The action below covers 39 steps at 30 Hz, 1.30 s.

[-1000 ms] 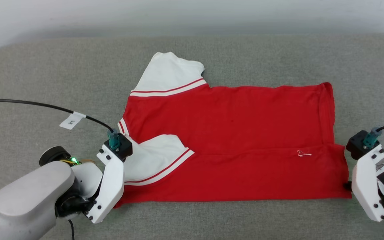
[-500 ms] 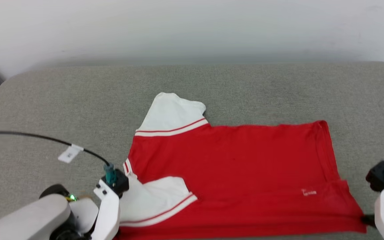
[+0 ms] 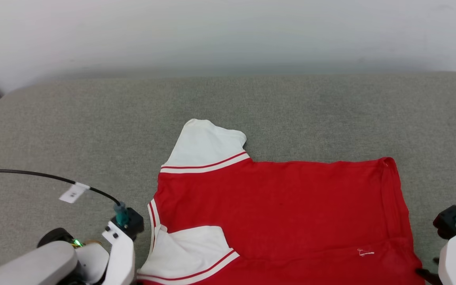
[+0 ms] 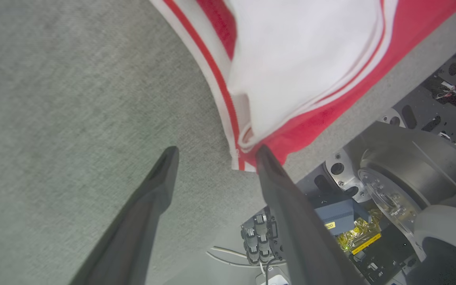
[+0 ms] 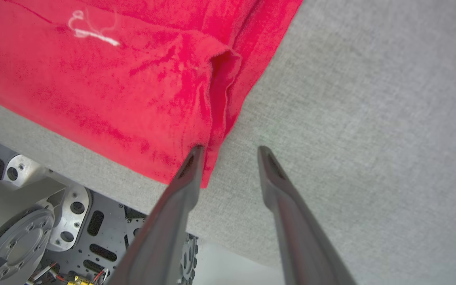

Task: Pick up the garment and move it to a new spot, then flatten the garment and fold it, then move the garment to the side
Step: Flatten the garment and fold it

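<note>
The garment (image 3: 275, 209), red with white striped-trim sleeves, lies spread on the grey table (image 3: 93, 118), plain side up, with its near edge at the table's front edge. One sleeve is folded onto the body at the lower left. In the left wrist view my left gripper (image 4: 216, 151) is open over bare table, and its right finger touches the garment's corner (image 4: 247, 158). My right gripper (image 5: 230, 152) also stands open, and its left finger rests against the red hem corner (image 5: 208, 170). Neither holds any fabric. My white wrist housings (image 3: 119, 253) (image 3: 455, 253) flank the garment.
A black cable with a white tag (image 3: 71, 192) arcs over the table to my left wrist. Grey table stretches beyond and to both sides of the garment, up to a pale wall (image 3: 228, 31). Below the front edge the wrist views show my metal base (image 4: 390, 178) (image 5: 34, 221).
The head camera has tilted up, so the whole picture has slid down. Both grippers have opened and let go of the garment's near corners; the stretched right corner has relaxed.
</note>
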{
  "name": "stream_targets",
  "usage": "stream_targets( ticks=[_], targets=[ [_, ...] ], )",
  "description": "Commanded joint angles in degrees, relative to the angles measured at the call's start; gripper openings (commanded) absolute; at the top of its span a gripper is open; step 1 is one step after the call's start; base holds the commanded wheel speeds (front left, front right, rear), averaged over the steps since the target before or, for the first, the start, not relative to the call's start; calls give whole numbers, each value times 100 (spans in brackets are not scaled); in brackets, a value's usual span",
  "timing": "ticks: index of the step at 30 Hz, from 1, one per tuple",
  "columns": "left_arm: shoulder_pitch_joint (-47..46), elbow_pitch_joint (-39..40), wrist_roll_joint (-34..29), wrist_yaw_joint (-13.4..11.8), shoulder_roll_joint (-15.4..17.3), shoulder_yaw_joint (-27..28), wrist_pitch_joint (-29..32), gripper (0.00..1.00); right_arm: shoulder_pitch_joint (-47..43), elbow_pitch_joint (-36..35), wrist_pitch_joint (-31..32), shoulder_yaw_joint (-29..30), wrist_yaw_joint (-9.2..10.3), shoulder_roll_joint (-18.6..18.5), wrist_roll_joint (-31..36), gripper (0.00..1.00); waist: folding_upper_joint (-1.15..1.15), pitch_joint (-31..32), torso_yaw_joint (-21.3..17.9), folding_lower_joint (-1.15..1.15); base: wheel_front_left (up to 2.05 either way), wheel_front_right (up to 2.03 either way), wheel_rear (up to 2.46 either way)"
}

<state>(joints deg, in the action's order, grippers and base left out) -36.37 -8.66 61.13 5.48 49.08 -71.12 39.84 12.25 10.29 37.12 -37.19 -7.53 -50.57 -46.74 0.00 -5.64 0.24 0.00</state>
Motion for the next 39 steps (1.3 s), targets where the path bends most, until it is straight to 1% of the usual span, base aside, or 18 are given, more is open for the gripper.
stream_targets(
  ticks=[1, 5, 7, 9, 11, 15, 16, 17, 19, 22, 25, 29, 31, 34, 39],
  targets=[
    [-32, 43, 7, -32, 88, 83, -75, 100, -90, 10, -123, 116, 9, 32, 119, 100, 0, 87, -2, 0, 0, 0, 0],
    [-178, 218, 2, -123, 358, 275, -226, 100, -42, -148, -613, 527, 8, 168, 397, 100, 0, 246, -30, 0, 0, 0, 0],
    [-284, 330, -62, -135, 452, 424, -421, 100, 10, -235, -959, 828, 9, 259, 601, 100, 0, 273, -57, 0, 0, 0, 0],
    [-392, 384, -192, -129, 534, 524, -630, 100, 27, -337, -1325, 1140, 8, 439, 827, 100, 0, 269, -109, 0, 0, 0, 0],
    [-598, 368, -435, -239, 540, 709, -982, 100, 25, -411, -1733, 1533, 8, 689, 1072, 100, 0, 235, -150, 0, 0, 0, 0],
    [-910, 87, -790, -415, 348, 978, -1584, 100, -109, -670, -2557, 2315, 8, 1343, 1642, 100, 0, 75, -246, 0, 0, 0, 0],
    [-1041, 2, -852, -427, 299, 1019, -1660, 100, -147, -730, -2765, 2587, 10, 1578, 1746, 100, 0, 16, -281, 0, 0, 0, 0],
    [-1140, -62, -878, -404, 241, 1072, -1728, 100, -223, -805, -2929, 2765, 8, 1773, 1868, 100, 0, -39, -308, 0, 0, 0, 0],
    [-1371, -230, -907, -435, 102, 1216, -1868, 100, -331, -1040, -3280, 3098, 7, 2154, 2126, 100, 0, -172, -366, 0, 0, 0, 0],
    [-1787, -496, -1030, -364, 10, 1345, -1888, 100, -523, -1396, -3691, 3533, 7, 2722, 2432, 100, 0, -417, -490, 0, 0, 0, 0],
    [-2226, -747, -1069, -314, -111, 1441, -1746, 100, -747, -1694, -3922, 3659, 7, 3139, 2707, 100, 0, -675, -628, 0, 0, 0, 0],
    [-2820, -1093, -989, -265, -183, 1604, -1378, 100, -893, -1996, -4161, 3602, 7, 3522, 2982, 100, 0, -1090, -850, 0, 0, 0, 0],
    [-3071, -1221, -872, -231, -203, 1676, -1099, 100, -925, -2099, -4250, 3562, 7, 3635, 3066, 100, 0, -1290, -962, 0, 0, 0, 0],
    [-3392, -1340, -535, -172, -251, 1719, -404, 100, -898, -2181, -4348, 3505, 7, 3755, 3136, 100, 0, -1572, -1095, 0, 0, 0, 0],
    [-3903, -1253, -239, -124, -254, 1549, 990, 100, -666, -2217, -4391, 3352, 7, 3723, 3174, 100, 0, -1998, -1275, 0, 0, 0, 0]
  ],
)
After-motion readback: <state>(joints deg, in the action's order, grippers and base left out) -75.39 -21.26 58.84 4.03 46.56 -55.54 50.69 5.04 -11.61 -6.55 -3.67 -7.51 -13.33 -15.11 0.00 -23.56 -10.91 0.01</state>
